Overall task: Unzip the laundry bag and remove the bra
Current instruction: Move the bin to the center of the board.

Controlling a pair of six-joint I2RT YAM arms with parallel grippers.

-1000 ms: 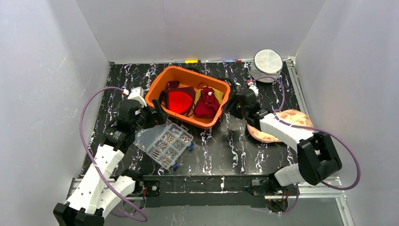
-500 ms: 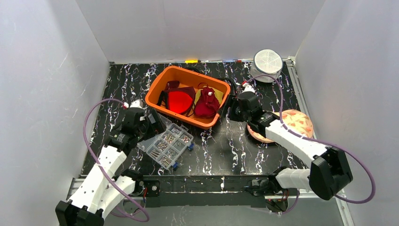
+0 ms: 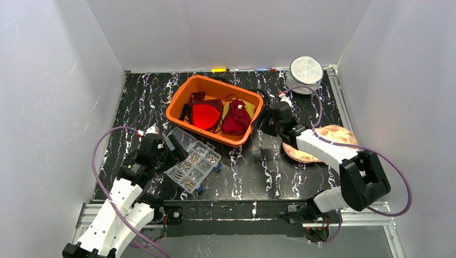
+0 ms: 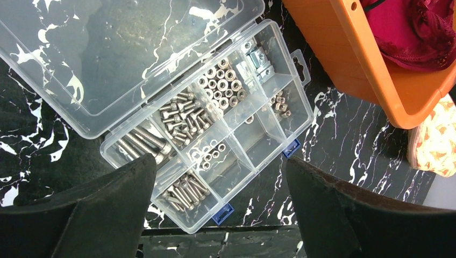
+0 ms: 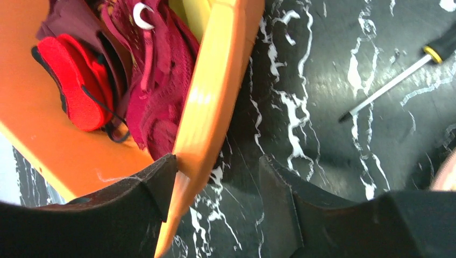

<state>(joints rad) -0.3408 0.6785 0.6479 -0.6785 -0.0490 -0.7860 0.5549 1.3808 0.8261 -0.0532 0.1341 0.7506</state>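
The step in hand looks like the approach, with no unzipping begun: neither claw is at the bag. I take the white round mesh case (image 3: 306,71) at the far right corner of the surface (image 3: 258,172) to be the bag. It stands alone, and its zip is too small to make out, so I cannot tell if it is shut.

The orange bin (image 3: 226,84) sits at the middle of the far edge. In it lie a red and maroon bag with black straps and, just beside it, a small maroon backpack. Both look like small bags. Whether the task's bra is in the white case I cannot tell.

The left claw (image 4: 218,166) is spread wide and empty above the open parts box (image 4: 215,134), which lies toward the near left corner. The right claw (image 5: 215,161) is also spread and pinches nothing. It hangs at the bin's right wall (image 5: 215,80), with one finger over the rim and the other over bare surface. A screwdriver (image 5: 387,86) lies apart to the right.

If the case is the bag, the right arm is the nearer one. Its next move looks to be to close on the bin's right rim. The left claw would steady the case, which is light and likely to slide when the pull is tugged.
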